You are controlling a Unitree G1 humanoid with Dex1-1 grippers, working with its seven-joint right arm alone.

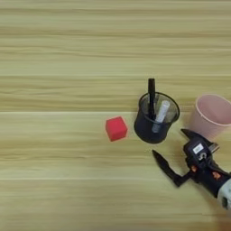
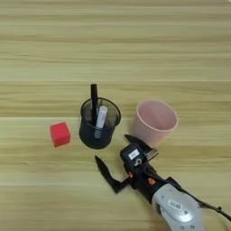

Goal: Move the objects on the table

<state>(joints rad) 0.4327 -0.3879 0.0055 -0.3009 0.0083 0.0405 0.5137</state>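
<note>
Nearby, gripper (image 2: 118,155) fingers spread, empty, just below dark holder (image 2: 98,124) and pink cup (image 2: 154,122); table (image 2: 113,40) beyond lies bare

cube (image 1: 116,128) left of holder (image 1: 155,122), cup (image 2: 154,122) right

1. The small red cube (image 2: 60,134) sat flat on the table (image 2: 113,40), alone, just left of a dark see-through holder.
2. The slim black marker pen (image 2: 94,103) stood almost upright inside that holder, leaning on its far rim, its top poking above the rim, beside a white pen.
3. The pale pink plastic cup (image 2: 154,122) stood upright, mouth open and empty, just right of the holder and apart from it.
4. The table was light yellowish wood with lengthwise streaks.
</note>
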